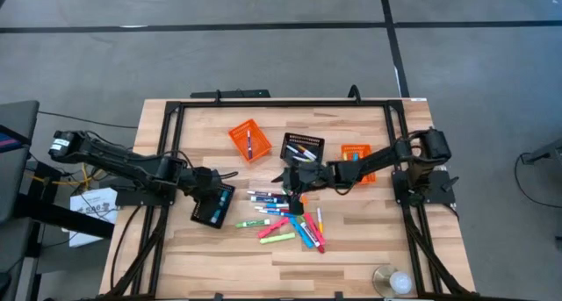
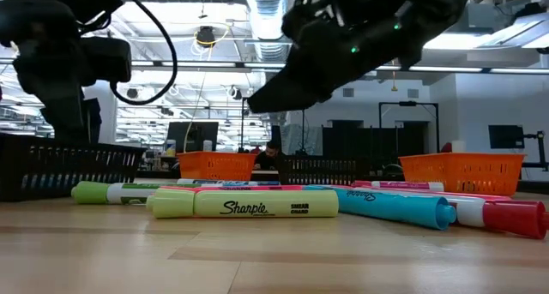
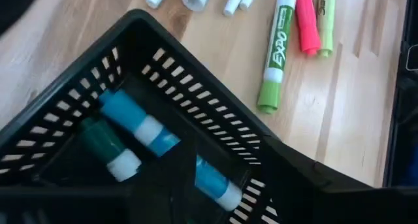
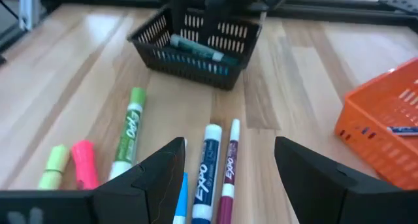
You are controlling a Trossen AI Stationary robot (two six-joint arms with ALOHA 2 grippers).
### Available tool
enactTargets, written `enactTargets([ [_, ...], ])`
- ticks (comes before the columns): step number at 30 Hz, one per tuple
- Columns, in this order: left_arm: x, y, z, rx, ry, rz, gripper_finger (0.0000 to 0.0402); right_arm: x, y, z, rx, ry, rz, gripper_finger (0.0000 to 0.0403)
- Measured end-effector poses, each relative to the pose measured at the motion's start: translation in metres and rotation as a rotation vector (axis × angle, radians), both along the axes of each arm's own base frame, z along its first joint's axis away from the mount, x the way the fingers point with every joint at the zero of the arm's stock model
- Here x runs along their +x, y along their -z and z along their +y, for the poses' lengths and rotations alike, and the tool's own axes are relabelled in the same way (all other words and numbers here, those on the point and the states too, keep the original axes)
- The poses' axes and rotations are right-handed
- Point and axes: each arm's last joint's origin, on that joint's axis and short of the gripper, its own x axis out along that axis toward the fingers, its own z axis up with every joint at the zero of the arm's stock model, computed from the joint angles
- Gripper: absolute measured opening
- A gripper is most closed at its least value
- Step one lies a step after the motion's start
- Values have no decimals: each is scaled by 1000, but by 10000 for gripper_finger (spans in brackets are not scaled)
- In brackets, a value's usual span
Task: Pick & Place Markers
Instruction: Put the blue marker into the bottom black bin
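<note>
Several markers (image 1: 285,218) lie loose mid-table: a green Expo (image 4: 127,132), a blue Expo (image 4: 208,168), a purple one (image 4: 228,165), a pink highlighter (image 4: 83,164) and a yellow Sharpie (image 2: 244,204). My right gripper (image 4: 228,162) hovers open just above them, its fingers either side of the blue and purple pens, touching nothing. My left gripper (image 1: 211,203) is over a black basket (image 3: 163,74) that holds blue markers (image 3: 137,123) and a green one (image 3: 108,149).
At the far side stand an orange basket (image 1: 248,139), a second black basket (image 1: 302,147) and another orange basket (image 1: 356,156) partly under the right arm. A round clear object (image 1: 392,282) sits near the table's near right corner. Bare wood lies along the near edge.
</note>
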Motion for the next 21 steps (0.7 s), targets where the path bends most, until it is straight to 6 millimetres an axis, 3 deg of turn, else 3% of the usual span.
enactTargets([
  [7, 6, -6, 2, 98, 17, -122, 159, 24, 10, -2, 0, 16, 101, 226],
  [13, 14, -28, 1, 156, 46, -333, 154, 39, 19, 0, 31, 45, 241, 226],
  [21, 27, -41, 1, 264, 61, -534, 142, 42, 31, 2, 25, 44, 317, 226],
])
